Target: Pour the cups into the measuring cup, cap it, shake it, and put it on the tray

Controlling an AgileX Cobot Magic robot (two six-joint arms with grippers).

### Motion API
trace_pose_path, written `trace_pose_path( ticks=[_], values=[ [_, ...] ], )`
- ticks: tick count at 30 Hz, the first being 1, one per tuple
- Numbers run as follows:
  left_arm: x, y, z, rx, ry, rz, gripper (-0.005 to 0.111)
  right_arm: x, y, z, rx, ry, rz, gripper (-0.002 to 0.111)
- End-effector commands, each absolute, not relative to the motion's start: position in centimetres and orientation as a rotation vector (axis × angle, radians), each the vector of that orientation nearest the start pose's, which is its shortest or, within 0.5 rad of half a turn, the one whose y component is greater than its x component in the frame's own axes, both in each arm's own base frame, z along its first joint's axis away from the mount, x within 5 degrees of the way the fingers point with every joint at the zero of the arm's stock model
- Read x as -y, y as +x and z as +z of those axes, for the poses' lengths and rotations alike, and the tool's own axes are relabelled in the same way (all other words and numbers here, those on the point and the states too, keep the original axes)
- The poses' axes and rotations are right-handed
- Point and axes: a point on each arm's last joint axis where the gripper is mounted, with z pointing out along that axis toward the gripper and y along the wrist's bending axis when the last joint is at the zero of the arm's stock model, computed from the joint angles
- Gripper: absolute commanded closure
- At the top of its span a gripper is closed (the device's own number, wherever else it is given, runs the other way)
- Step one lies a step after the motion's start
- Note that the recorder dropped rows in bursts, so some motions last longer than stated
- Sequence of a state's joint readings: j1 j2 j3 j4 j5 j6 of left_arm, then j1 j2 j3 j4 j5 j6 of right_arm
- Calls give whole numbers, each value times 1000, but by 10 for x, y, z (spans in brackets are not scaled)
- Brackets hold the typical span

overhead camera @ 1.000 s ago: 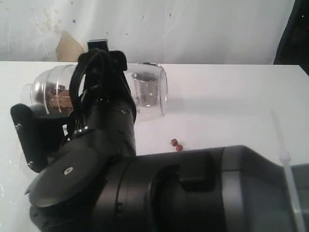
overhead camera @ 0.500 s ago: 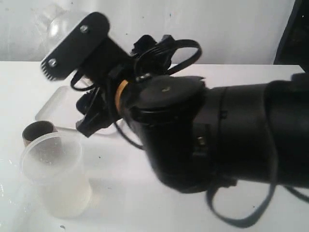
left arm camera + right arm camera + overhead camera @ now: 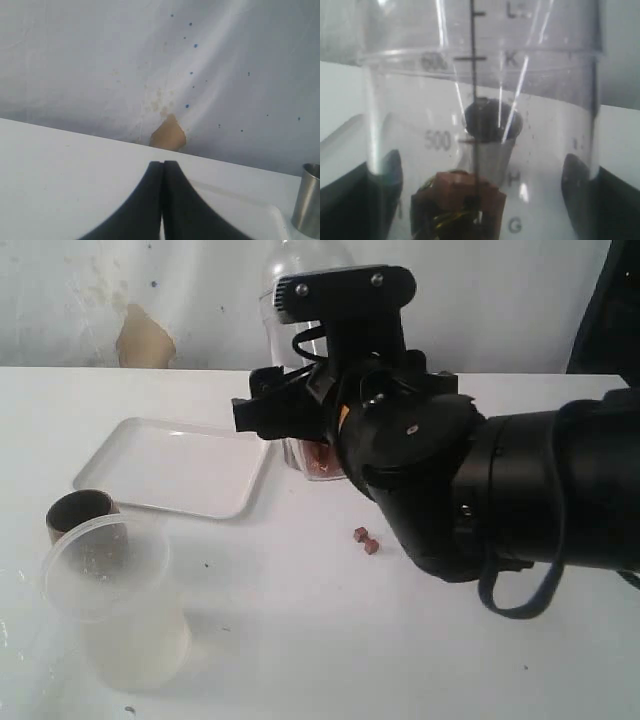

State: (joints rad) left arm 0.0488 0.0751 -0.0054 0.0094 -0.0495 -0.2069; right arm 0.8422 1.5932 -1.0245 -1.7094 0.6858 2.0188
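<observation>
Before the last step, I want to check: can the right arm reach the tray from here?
Probably yes. The right hand holds the measuring cup beside the tray, and nothing stands between them.

right arm: bulky black housings, rounded and cylindrical, with a slight sheen
flat plate: black bar with rounded ends, a silver screw near each end
wrist ring: thin orange-yellow band between black segments
cables: black, thin, hanging in loops
round cover: black disc with a small pale screw at its middle
left gripper: two smooth black fingers, each curving to a narrow tip
right gripper: dark, blunt fingers, blurred
</observation>
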Motion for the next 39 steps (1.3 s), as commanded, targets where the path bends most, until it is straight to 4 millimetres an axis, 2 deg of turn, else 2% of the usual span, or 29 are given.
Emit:
trace_pose_path(
  ticks=[1, 8, 14, 17, 20, 21, 22, 23, 24, 26, 27, 30, 34, 39],
  values=[
    [-3, 62, 215, -1484, -178, -118, 107, -204, 277, 292, -1753, 77, 20, 108],
    [-3, 62, 215, -1484, -178, -118, 107, -197, 280, 313, -1647, 193, -54, 108],
    [-3, 62, 215, -1484, -178, -118, 107, -205, 290, 339, -1568, 275, -29, 108],
    [-3, 62, 215, -1484, -178, -118, 107, -215, 302, 364, -1505, 356, 18, 108],
    [-3, 62, 215, -1484, -178, -118, 107, -221, 317, 367, -1565, 467, 101, 108],
    [-3, 62, 215, -1484, -178, -118, 107, -228, 328, 363, -1642, 461, 224, 108],
    [-3, 62, 215, -1484, -178, -118, 107, -234, 336, 362, -1689, 406, 334, 108],
    [-3, 62, 215, -1484, -178, -118, 107, -250, 350, 359, -1771, 187, 618, 108],
    [-3, 62, 215, -1484, -178, -118, 107, -253, 364, 354, -1809, 75, 790, 108],
    [-3, 62, 215, -1484, -178, -118, 107, -253, 381, 343, -1849, 16, 1033, 108],
    [-3, 62, 215, -1484, -178, -118, 107, -252, 385, 338, -1859, -11, 1055, 108],
    [-3, 62, 215, -1484, -178, -118, 107, -251, 387, 331, -1858, -252, 901, 108],
    [-3, 62, 215, -1484, -178, -118, 107, -253, 387, 328, -1819, -468, 760, 108],
    [-3, 62, 215, -1484, -178, -118, 107, -261, 387, 315, -1658, -862, 489, 108]
  ],
)
